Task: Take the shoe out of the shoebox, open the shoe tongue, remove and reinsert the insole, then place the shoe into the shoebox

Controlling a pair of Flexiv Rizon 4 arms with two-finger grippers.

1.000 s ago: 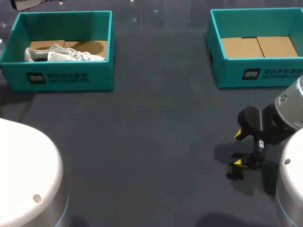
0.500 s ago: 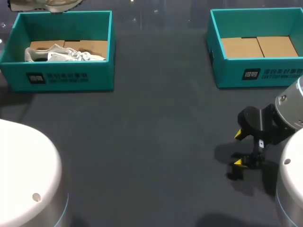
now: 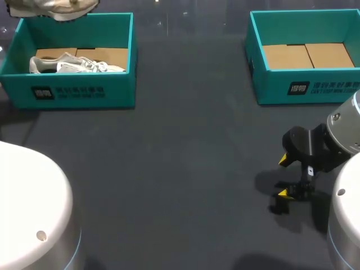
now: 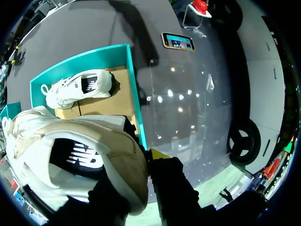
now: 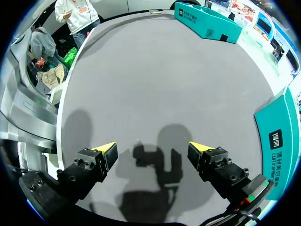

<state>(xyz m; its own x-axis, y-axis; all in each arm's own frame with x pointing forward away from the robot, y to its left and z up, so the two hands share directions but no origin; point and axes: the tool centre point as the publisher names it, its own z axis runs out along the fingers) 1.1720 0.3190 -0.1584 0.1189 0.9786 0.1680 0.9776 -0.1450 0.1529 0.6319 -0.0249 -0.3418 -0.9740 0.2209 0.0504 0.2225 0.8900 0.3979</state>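
The left gripper (image 4: 141, 175) grasps a beige shoe (image 3: 52, 8) above the far wall of the left shoebox (image 3: 73, 93), its long axis along that wall. A white shoe (image 3: 76, 64) lies lengthwise inside, toe to the right. The right gripper (image 5: 153, 155) stands open over the table (image 3: 180, 169).

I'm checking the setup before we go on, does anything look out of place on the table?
Nothing is spilled or damaged. One oddity: the left end effector holds a shoe up near the left box's far wall, while a second shoe lies inside that box. The right box has none.
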